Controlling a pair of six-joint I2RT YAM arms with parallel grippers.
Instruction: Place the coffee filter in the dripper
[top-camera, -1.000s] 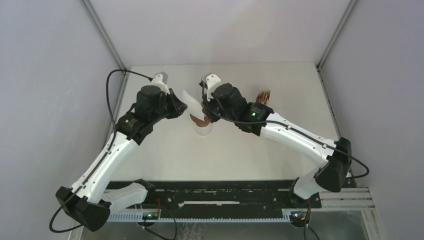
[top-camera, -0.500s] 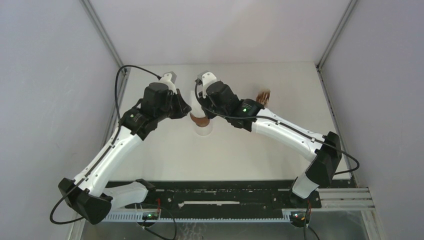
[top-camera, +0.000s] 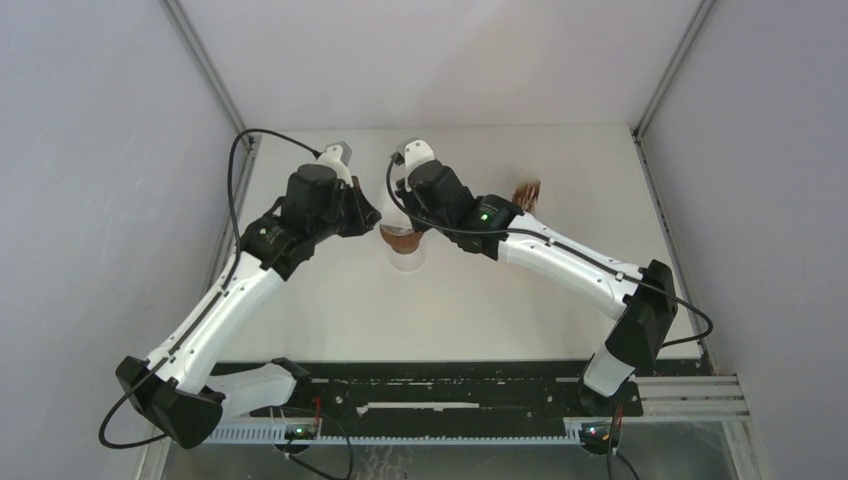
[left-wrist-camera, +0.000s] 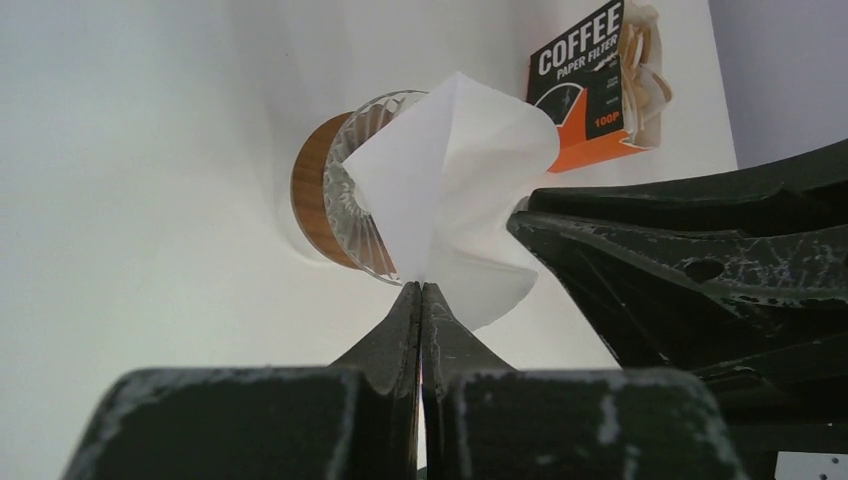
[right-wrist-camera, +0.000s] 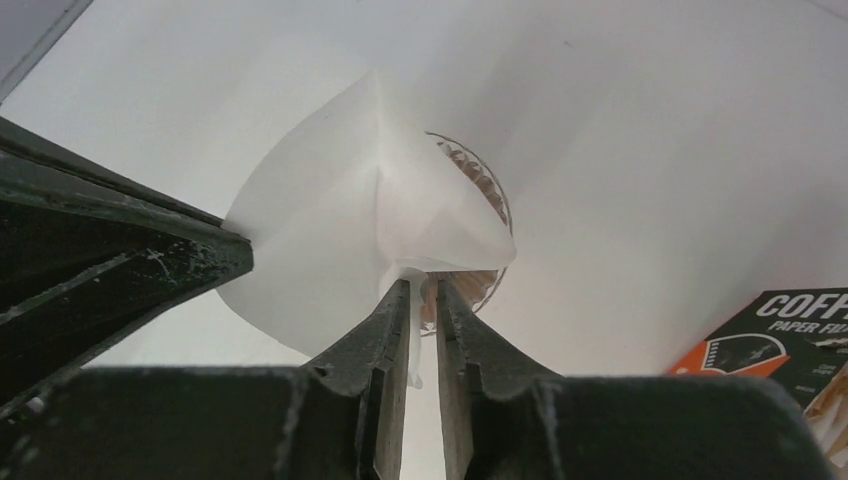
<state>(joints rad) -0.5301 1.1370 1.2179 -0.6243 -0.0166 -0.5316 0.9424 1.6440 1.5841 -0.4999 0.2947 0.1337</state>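
Observation:
The coffee filter (left-wrist-camera: 450, 180) is a white paper cone, partly spread, held just over the dripper (left-wrist-camera: 325, 195), which has a brown collar and a ribbed clear funnel. My left gripper (left-wrist-camera: 421, 288) is shut on the filter's near edge. My right gripper (right-wrist-camera: 424, 285) has its jaws a little apart, with a flap of the filter (right-wrist-camera: 340, 220) lying against the left finger. The dripper's rim (right-wrist-camera: 485, 195) shows behind the paper. In the top view both grippers, left (top-camera: 372, 215) and right (top-camera: 402, 210), meet above the dripper (top-camera: 400, 240) and partly hide the filter.
An orange and black box of paper filters (left-wrist-camera: 590, 90) lies on the white table to the right of the dripper, also in the right wrist view (right-wrist-camera: 780, 340) and the top view (top-camera: 527, 190). The dripper sits on a pale cup (top-camera: 406, 262).
The right gripper has shifted a little over the dripper. The white filter, visible between the grippers a second ago, is now partly hidden under them in the top view.

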